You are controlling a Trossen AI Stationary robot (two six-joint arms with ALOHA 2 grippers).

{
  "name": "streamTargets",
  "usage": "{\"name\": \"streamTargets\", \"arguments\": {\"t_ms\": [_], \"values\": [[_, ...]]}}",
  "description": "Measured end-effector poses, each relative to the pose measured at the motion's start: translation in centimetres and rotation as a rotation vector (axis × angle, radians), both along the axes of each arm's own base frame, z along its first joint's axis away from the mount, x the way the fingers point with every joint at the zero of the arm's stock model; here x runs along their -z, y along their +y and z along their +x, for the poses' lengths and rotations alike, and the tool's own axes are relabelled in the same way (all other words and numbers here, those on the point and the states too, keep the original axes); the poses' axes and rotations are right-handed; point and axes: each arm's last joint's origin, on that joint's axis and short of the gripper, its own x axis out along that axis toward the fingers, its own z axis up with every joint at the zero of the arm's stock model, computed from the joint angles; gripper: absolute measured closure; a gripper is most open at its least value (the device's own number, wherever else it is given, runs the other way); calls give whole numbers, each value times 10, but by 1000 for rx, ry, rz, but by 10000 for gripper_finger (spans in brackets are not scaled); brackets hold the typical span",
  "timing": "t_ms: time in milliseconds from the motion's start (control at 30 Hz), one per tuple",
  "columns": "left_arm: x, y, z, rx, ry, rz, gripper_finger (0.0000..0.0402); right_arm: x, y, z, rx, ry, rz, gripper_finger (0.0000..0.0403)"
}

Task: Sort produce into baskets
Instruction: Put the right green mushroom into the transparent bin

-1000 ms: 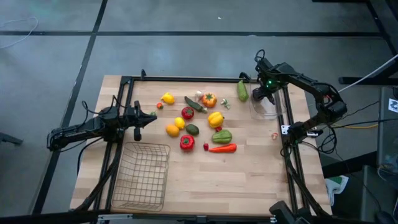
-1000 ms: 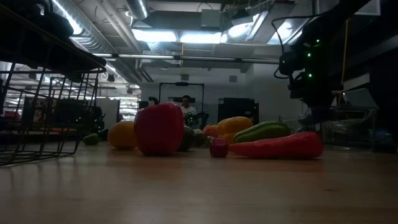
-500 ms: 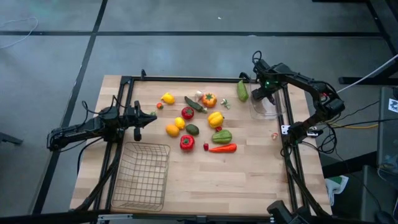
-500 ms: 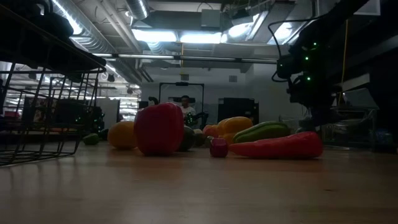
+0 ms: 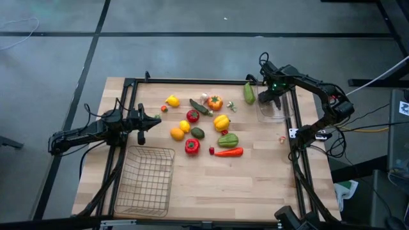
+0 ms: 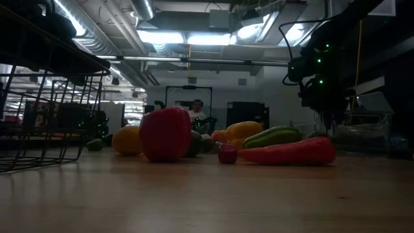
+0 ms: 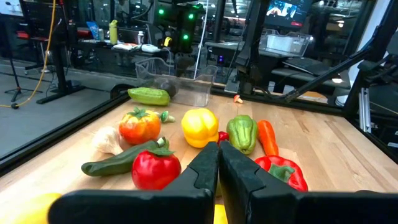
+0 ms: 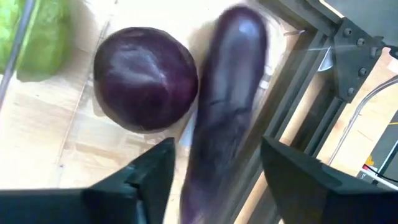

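Note:
My right gripper [image 5: 271,97] hangs over the clear plastic bin [image 5: 275,110] at the table's far right, pointing steeply down, fingers open. In the right wrist view a long purple eggplant [image 8: 227,106], streaked with blur, lies lengthwise between the spread fingers with a narrow gap on either side. A round purple eggplant [image 8: 144,78] sits beside it on the bin's floor. The rest of the produce [image 5: 204,124] lies loose mid-table. My left gripper [image 7: 217,163] is shut and level at the table's left edge [image 5: 142,121], holding nothing.
A green cucumber [image 5: 248,93] lies just outside the bin's left wall. The wire-mesh basket [image 5: 147,182] stands at the near left. A black frame rail [image 8: 292,106] runs close along the bin's right side. A small mushroom [image 5: 282,138] lies near the right rail.

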Motion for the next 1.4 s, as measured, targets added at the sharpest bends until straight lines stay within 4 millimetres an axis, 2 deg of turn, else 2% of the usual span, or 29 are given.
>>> {"name": "streamTargets", "arguments": {"t_ms": [133,267,500,667,833,933,1133,1400], "values": [[0,0,0,0,0,0,391,0,0,0,-2,0,2,117],[0,0,0,0,0,0,391,-7,0,0,-29,2,26,94],[0,0,0,0,0,0,391,-48,-8,7,-27,-39,-24,90],[0,0,0,0,0,0,391,-81,-14,15,-48,-189,-51,93],[0,0,0,0,0,0,391,-101,-17,22,-110,-358,-44,93],[0,0,0,0,0,3,391,-104,-16,29,-170,-424,-47,93],[0,0,0,0,0,3,391,-101,-6,52,-289,-449,-78,93],[0,0,0,-4,1,4,391,-78,7,89,-433,-348,-59,93]]}}
